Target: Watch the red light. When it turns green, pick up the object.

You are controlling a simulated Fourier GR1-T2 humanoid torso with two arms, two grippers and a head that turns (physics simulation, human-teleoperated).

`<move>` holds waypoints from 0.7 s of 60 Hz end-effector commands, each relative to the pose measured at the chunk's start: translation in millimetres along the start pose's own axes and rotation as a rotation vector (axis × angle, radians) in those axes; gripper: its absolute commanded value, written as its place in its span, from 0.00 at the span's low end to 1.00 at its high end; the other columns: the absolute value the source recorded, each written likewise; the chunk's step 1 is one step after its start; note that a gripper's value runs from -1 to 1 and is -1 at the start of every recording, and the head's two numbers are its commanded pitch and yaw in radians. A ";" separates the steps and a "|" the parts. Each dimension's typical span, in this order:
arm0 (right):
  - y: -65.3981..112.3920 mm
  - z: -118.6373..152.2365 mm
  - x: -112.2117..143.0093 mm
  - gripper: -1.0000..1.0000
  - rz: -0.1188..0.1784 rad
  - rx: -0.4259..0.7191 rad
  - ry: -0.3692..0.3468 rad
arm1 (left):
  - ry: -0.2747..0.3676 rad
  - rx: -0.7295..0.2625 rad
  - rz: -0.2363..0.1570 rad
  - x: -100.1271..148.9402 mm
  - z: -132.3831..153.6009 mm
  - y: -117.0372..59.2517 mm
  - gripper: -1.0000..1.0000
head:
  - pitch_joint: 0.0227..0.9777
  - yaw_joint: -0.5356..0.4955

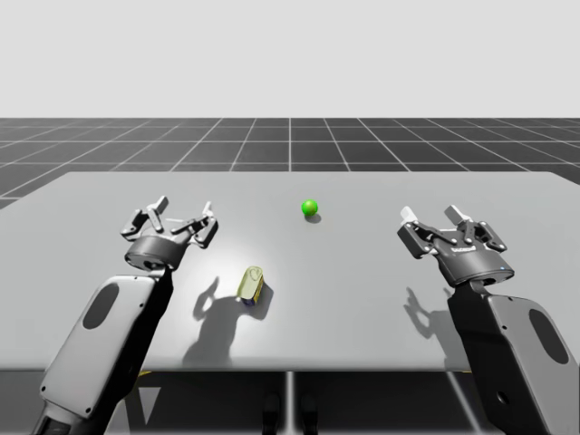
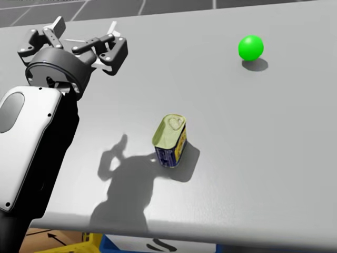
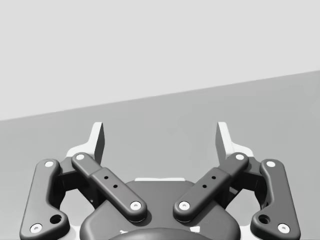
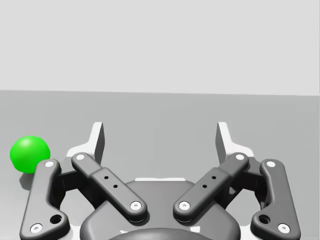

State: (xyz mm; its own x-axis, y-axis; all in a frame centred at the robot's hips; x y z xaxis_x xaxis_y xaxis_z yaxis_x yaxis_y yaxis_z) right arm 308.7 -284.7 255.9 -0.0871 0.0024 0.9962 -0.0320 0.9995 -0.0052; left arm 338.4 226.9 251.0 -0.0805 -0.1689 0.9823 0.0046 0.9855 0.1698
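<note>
The light is a small green ball at the table's middle back; it also appears beside my right gripper's left finger as the green ball. A yellow-topped, blue-sided rectangular can stands tilted on the table, nearer the front and slightly left of centre. My left gripper hovers open to the can's left and further back, nothing between its fingers. My right gripper is open at the right side, far from the can.
The grey table has its front edge close to my arms' bases. A dark gridded floor lies beyond its far edge. Under the front edge, something yellow and blue shows.
</note>
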 end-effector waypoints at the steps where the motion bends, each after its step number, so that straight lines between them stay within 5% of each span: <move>1: 0.2 -0.2 -1.0 0.00 0.002 -0.001 0.002 | 0.010 -0.061 0.074 19.3 21.1 -9.3 0.00 | 0.86 0.70; 6: 0.9 -0.4 -2.0 0.00 0.004 0.001 0.005 | 0.005 -0.118 0.114 30.3 38.9 -10.8 0.00 | 0.86 0.70; 18: 1.2 -0.6 -1.8 0.00 0.005 0.001 0.005 | 0.005 -0.186 0.077 38.5 88.8 -16.8 0.00 | 0.86 0.70; 42: 5.1 -1.8 -4.7 0.00 0.021 0.015 0.007 | 0.164 -0.288 0.027 -16.7 161.8 -27.9 0.00 | 0.87 0.71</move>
State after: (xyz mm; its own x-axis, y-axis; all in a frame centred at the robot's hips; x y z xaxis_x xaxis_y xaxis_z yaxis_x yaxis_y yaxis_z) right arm 310.2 -281.2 252.5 -0.0811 0.0177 0.9965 -0.0395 0.9990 -0.0209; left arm 198.9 209.9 243.0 0.0310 -0.1417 0.9894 0.2595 0.9571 0.1290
